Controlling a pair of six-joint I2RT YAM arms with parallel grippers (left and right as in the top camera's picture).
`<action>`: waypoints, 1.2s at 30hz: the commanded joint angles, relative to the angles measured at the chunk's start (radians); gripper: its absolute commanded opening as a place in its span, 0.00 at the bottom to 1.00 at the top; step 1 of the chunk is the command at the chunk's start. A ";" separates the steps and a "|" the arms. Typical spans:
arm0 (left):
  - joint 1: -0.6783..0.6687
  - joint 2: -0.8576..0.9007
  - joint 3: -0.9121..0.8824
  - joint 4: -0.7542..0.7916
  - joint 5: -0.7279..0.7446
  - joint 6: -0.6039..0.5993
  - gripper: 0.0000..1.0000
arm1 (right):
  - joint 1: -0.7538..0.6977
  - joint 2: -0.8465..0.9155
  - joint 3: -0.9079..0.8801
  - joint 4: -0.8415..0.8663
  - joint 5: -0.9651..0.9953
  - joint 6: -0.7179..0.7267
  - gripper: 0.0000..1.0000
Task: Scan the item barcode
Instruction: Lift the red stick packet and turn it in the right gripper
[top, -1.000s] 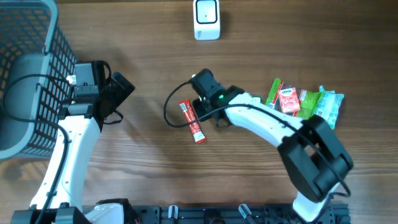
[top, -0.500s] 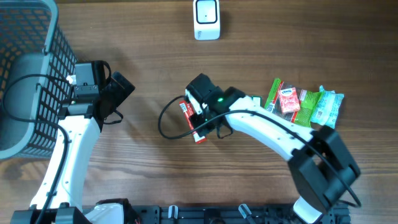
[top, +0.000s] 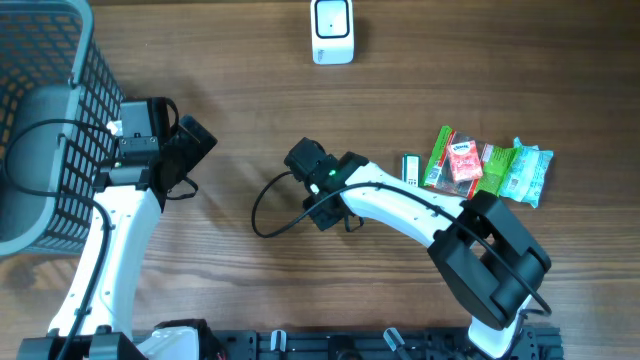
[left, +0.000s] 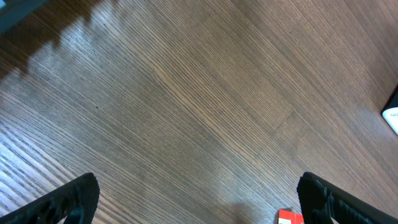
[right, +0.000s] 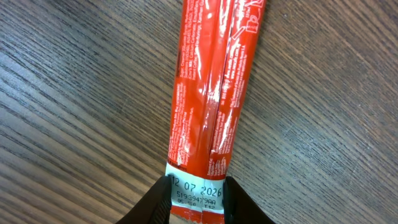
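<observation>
The glossy red stick packet (right: 208, 93), long and narrow with a raised centre seam and a white date-stamped end, lies flat near the middle of the grained wooden table (top: 240, 60). The right gripper (right: 196, 202) has its black fingers (right: 152, 208) part open on either side of that white end. To the left, the left gripper (left: 199, 199) hovers over bare wood with its jaws spread wide, beside a grey mesh basket (top: 95, 110).

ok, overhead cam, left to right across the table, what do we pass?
Wire basket → left gripper → white scanner → small white item → pile of snack packets. Right arm left out: it overlaps the scanner's span.
</observation>
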 joint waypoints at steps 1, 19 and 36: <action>-0.003 0.003 0.001 0.003 -0.017 0.012 1.00 | -0.002 0.014 -0.008 -0.001 0.027 0.002 0.27; -0.003 0.003 0.001 0.003 -0.017 0.012 1.00 | -0.003 0.021 -0.008 -0.032 -0.034 0.035 0.52; -0.003 0.003 0.001 0.003 -0.017 0.012 1.00 | -0.051 0.024 -0.012 -0.011 0.255 0.053 0.14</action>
